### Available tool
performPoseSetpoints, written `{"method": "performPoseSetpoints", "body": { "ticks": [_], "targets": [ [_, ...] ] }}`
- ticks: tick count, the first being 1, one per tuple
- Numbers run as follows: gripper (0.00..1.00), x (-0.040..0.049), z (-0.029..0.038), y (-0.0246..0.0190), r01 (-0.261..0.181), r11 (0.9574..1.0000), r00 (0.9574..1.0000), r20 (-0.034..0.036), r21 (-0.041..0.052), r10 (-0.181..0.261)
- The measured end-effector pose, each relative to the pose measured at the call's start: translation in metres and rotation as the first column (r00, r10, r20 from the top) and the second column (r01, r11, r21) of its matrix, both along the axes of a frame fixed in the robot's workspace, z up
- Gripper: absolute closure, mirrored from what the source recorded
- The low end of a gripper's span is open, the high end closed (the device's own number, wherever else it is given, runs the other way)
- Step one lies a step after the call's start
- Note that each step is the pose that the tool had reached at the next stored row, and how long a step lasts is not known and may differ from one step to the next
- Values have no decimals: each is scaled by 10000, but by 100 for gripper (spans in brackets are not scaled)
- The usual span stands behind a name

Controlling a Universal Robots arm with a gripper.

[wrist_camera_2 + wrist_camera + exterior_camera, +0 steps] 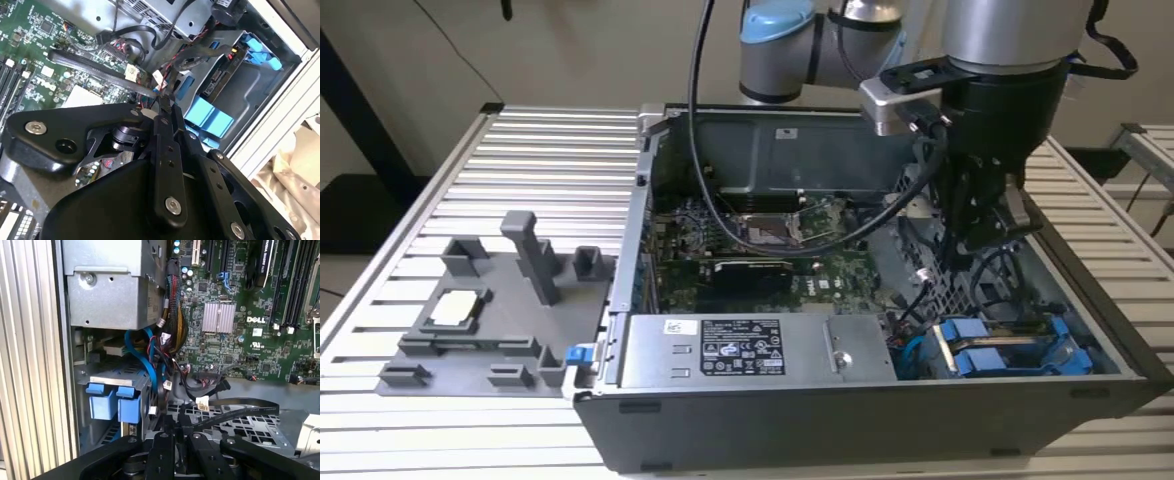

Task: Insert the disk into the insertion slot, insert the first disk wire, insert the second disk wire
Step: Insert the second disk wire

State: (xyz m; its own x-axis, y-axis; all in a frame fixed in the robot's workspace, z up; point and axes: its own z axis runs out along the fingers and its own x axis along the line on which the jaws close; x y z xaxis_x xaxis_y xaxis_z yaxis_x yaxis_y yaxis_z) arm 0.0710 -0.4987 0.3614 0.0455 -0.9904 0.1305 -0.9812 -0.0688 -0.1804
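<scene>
Blue plastic of the carrier bracket tells me where the disk (1007, 350) is: it sits already inside the insertion slot (1087, 330), at the corner of the open computer case (854, 420) on the exterior view's right, next to the grey power supply (747, 350). In both wrist views I see its two blue tabs (112, 402) at the mouth of the bay. My tool (983, 245) hangs inside the case above the perforated metal floor, near the bundle of wires (167, 347) (red, black and blue ones). In the second wrist view its fingers (167, 112) are together at the tip; whether a thin wire is pinched between them I cannot tell. The case stands on the slatted desk (547, 130), beside a grey fixture (487, 310).
</scene>
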Motion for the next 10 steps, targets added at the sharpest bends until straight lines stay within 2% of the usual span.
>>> {"method": "performPoseSetpoints", "body": {
  "ticks": [10],
  "targets": [
    [84,205,-4,-242,0,10000,9988,-481,1,0]
  ]
}}
